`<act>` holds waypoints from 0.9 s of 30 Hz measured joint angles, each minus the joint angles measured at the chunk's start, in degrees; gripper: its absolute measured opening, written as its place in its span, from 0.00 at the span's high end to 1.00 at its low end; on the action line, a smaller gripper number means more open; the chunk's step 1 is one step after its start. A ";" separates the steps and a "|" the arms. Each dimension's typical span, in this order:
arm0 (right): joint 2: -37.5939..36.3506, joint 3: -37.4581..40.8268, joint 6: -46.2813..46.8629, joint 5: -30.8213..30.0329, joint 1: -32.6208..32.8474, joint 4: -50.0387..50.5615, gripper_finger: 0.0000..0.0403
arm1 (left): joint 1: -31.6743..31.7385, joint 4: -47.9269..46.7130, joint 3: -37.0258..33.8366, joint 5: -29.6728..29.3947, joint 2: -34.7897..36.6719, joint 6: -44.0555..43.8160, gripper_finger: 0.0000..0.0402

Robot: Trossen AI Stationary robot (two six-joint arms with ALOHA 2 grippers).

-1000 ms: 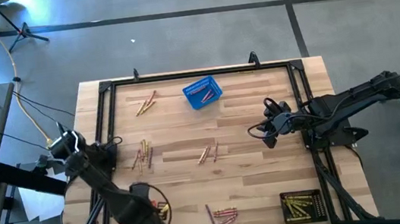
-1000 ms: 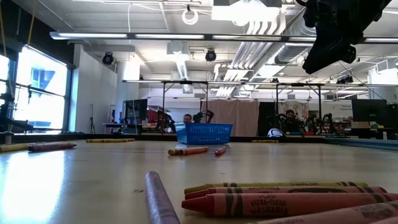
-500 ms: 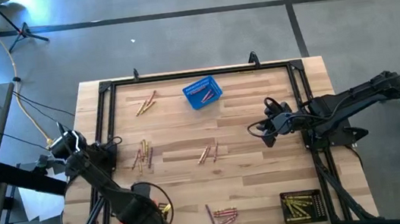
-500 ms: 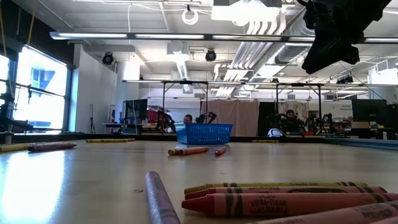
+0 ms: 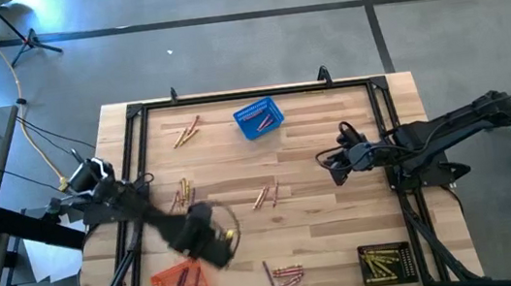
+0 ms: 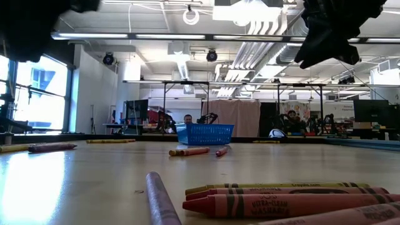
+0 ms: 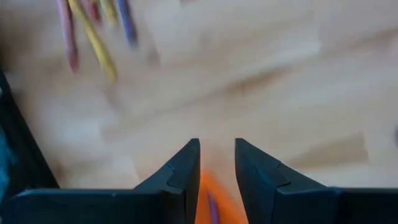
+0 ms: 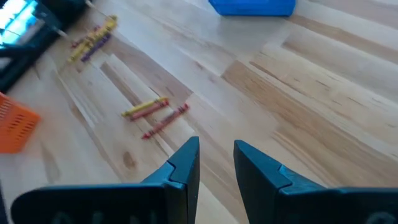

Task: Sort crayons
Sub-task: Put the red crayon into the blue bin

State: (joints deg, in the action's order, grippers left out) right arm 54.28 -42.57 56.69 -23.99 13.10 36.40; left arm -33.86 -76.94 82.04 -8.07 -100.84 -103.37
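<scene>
Left gripper (image 5: 210, 234) moved away from orange basket (image 5: 178, 284) | crayons (image 5: 180, 198) beside, apart

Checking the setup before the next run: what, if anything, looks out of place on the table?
Loose crayons lie in clusters across the table: one near the blue basket, one at left, one mid-table, one at the front edge. The blue basket sits askew to the table edges. Nothing looks damaged.

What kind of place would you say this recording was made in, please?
Probably a robotics lab or workshop: an open hall with exposed ceiling ducts, more framed workbenches behind the table, and a bare concrete floor.
</scene>
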 joint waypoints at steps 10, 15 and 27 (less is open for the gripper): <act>7.41 -0.02 8.21 0.08 0.00 -4.63 0.80 | 18.47 2.45 0.00 -3.11 0.04 34.12 0.78; 14.63 -0.02 15.47 0.16 0.00 -5.55 0.80 | 24.63 8.33 0.07 -3.16 1.24 52.19 0.78; 31.19 -8.53 24.37 1.42 -2.50 -11.34 0.80 | 32.77 8.41 0.02 -3.09 3.53 80.85 0.78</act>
State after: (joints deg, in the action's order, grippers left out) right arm 85.48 -51.10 81.06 -22.57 10.61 25.07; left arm -1.09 -68.53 82.06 -11.16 -97.31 -22.52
